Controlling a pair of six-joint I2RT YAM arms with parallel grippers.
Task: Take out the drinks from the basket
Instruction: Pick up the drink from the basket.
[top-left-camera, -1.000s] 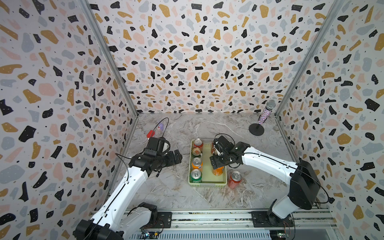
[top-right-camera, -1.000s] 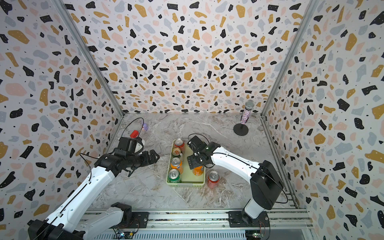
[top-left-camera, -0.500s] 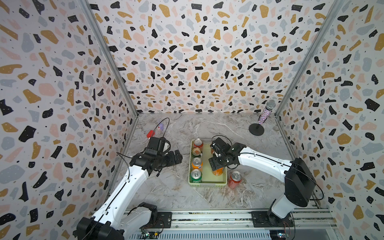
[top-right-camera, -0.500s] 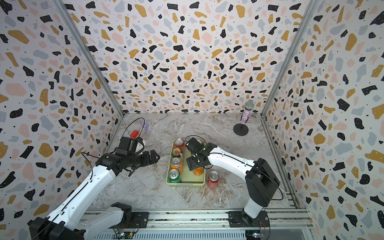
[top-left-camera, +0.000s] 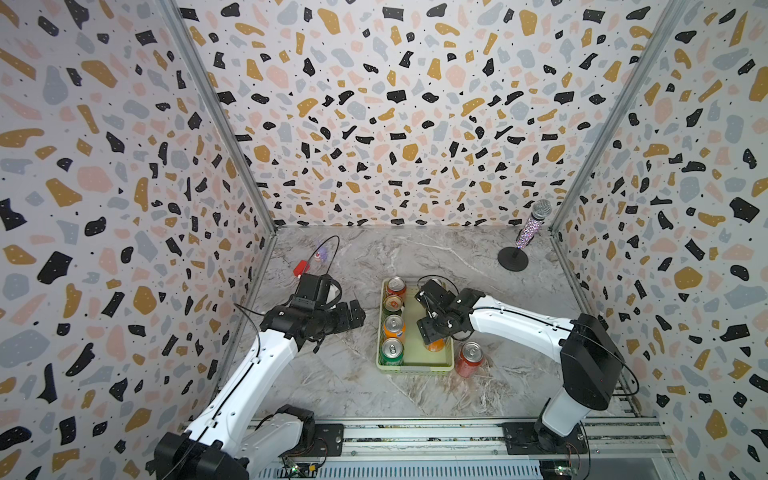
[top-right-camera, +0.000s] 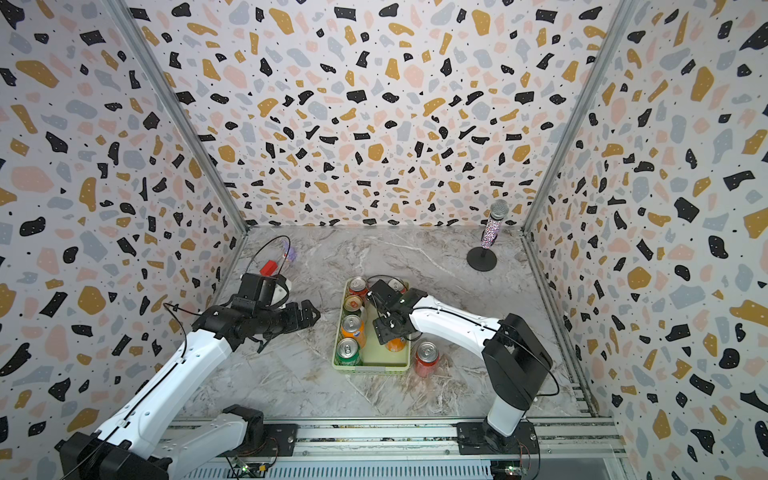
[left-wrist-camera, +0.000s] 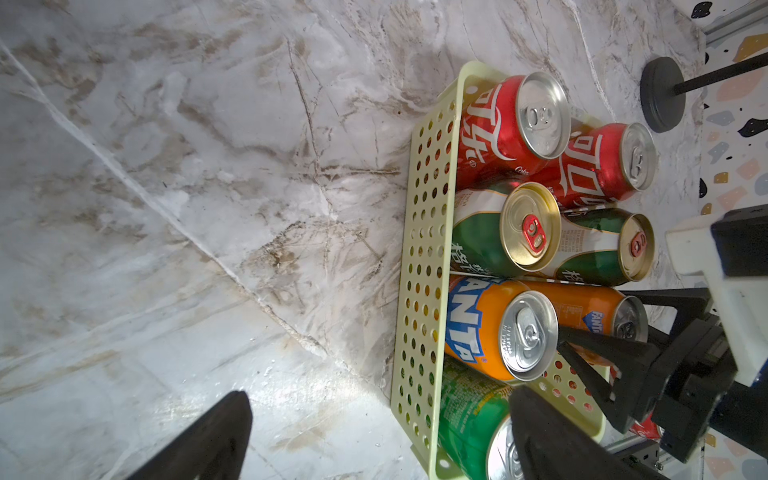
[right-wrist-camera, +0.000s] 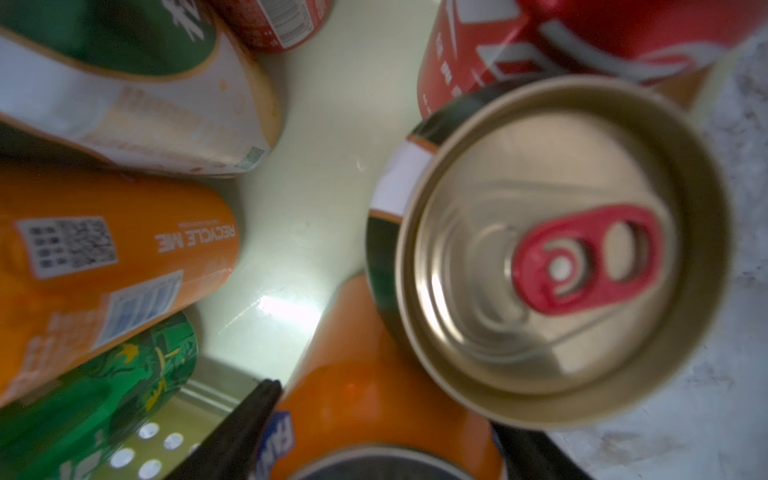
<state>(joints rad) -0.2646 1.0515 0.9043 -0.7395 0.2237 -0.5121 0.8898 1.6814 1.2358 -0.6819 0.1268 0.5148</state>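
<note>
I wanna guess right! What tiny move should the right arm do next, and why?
Probably finish closing: the right end effector looks still open around the orange can, which stands in the basket close beside other cans.

Terrazzo walls, marble floor

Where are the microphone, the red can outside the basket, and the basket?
Microphone (top-left-camera: 528, 229), in a top view, on its glittery handle.
Red can (top-left-camera: 468, 362), in a top view, on its side.
Basket (top-left-camera: 415, 367), in a top view, on its near wall.
</note>
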